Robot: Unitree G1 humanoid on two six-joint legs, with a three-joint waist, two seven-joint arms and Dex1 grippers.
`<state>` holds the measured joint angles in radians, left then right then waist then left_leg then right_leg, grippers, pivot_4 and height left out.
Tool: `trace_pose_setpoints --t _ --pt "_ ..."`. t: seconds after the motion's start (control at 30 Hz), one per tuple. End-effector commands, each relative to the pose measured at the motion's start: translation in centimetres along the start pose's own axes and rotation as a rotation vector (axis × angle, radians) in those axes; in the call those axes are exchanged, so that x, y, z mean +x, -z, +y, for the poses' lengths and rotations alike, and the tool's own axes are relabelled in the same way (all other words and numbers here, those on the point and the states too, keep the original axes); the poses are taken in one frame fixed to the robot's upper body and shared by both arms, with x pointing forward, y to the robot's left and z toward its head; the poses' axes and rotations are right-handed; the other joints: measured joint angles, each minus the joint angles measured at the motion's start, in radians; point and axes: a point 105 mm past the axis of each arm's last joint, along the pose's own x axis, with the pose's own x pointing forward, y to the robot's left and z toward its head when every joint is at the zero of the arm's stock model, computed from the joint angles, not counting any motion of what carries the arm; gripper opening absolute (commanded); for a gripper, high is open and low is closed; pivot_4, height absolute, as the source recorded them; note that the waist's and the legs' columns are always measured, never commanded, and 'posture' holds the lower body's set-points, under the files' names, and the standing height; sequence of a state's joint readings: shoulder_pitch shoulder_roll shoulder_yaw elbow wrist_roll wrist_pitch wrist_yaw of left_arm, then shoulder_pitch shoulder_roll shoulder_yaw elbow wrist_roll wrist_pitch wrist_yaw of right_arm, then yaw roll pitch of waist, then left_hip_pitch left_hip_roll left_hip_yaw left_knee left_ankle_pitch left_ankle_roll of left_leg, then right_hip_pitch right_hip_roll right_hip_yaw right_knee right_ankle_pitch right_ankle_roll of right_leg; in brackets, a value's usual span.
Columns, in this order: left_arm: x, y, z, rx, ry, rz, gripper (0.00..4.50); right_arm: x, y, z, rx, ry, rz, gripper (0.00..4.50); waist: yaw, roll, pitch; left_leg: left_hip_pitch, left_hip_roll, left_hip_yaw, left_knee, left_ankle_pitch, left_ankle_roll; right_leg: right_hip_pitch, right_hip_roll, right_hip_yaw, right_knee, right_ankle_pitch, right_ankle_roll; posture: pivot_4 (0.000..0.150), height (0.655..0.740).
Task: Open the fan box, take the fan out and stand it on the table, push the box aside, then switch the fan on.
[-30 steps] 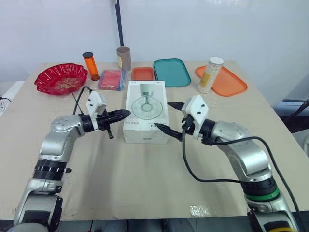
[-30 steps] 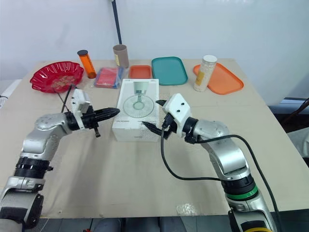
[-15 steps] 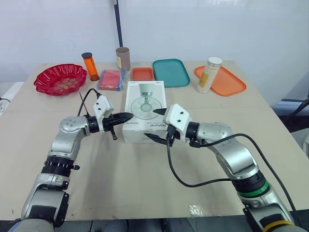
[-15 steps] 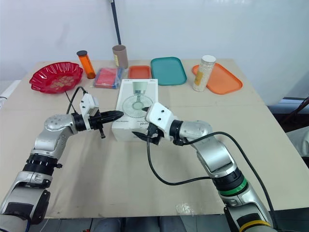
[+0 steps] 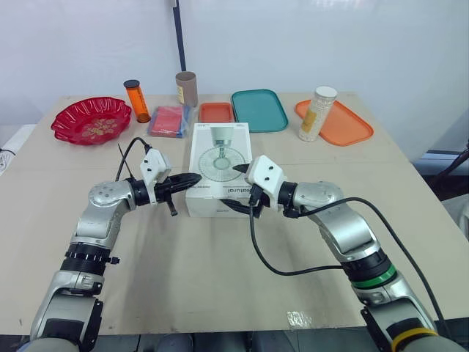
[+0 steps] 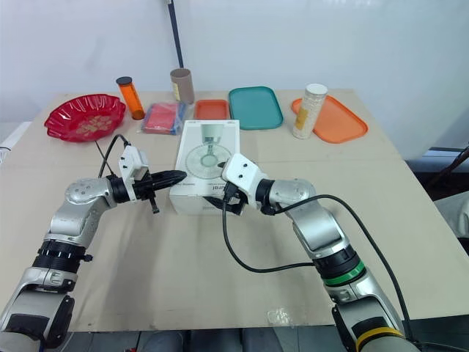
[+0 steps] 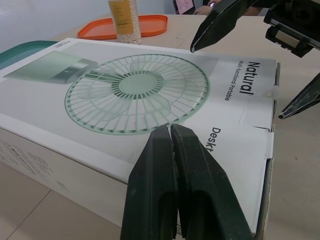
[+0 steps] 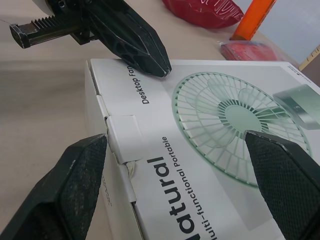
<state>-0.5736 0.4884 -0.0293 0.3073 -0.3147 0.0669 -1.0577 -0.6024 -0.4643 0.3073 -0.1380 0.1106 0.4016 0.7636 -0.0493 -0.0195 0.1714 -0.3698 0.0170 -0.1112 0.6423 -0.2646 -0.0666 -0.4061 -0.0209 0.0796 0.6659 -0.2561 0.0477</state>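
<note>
White fan box (image 5: 216, 158) closed on beige table (image 5: 220, 273)

Along the counter's (image 5: 220, 271) far edge, three trays: teal tray (image 5: 260, 110), orange tray (image 5: 353, 129), small red tray (image 5: 217, 112). One red bowl (image 5: 91, 119), one orange bottle (image 5: 138, 100), one brown tube (image 5: 187, 89), one jar (image 5: 317, 114), one red pouch (image 5: 170, 120), one fan box (image 5: 220, 158).

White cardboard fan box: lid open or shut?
Shut. The white cardboard fan box lies flat, its white locking tab tucked over the end edge.
</note>
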Motion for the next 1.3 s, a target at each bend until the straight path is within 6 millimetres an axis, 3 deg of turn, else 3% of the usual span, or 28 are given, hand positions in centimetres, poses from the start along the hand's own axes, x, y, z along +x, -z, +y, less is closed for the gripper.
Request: trace_pose_setpoints --t 0.03,0.57,0.8,1.0,1.3 --pt "-0.2 0.2 -0.1 -0.006 -0.004 0.004 0.14 -0.4 -0.7 -0.4 -0.034 0.015 -0.021 4.50 0.000 0.000 0.000 0.000 0.000 0.000 0.000 0.000 0.000 0.000 0.000 0.000 0.000 0.000 0.000 0.150 0.7400" --pt "0.3 0.6 -1.1 -0.006 0.028 0.007 0.14 -1.0 -2.4 -3.2 0.129 0.150 -0.075 4.50 0.000 0.000 0.000 0.000 0.000 0.000 0.000 0.000 0.000 0.000 0.000 0.000 0.000 0.000 0.000 0.150 0.7400" --pt "0.2 0.8 -1.1 -0.007 0.022 0.012 0.14 -1.2 -1.5 -4.7 0.154 0.222 -0.031 4.50 0.000 0.000 0.000 0.000 0.000 0.000 0.000 0.000 0.000 0.000 0.000 0.000 0.000 0.000 0.000 0.150 0.7400" --pt "0.2 0.8 -1.0 -0.005 0.018 0.013 0.14 -1.7 -2.1 -2.5 0.112 0.116 -0.064 4.50 0.000 0.000 0.000 0.000 0.000 0.000 0.000 0.000 0.000 0.000 0.000 0.000 0.000 0.000 0.000 0.150 0.7400" --pt "-0.1 0.5 -0.8 0.006 0.024 0.020 0.14 -1.8 -1.5 -1.1 0.098 0.066 -0.030 4.50 0.000 0.000 0.000 0.000 0.000 0.000 0.000 0.000 0.000 0.000 0.000 0.000 0.000 0.000 0.000 0.150 0.7400"
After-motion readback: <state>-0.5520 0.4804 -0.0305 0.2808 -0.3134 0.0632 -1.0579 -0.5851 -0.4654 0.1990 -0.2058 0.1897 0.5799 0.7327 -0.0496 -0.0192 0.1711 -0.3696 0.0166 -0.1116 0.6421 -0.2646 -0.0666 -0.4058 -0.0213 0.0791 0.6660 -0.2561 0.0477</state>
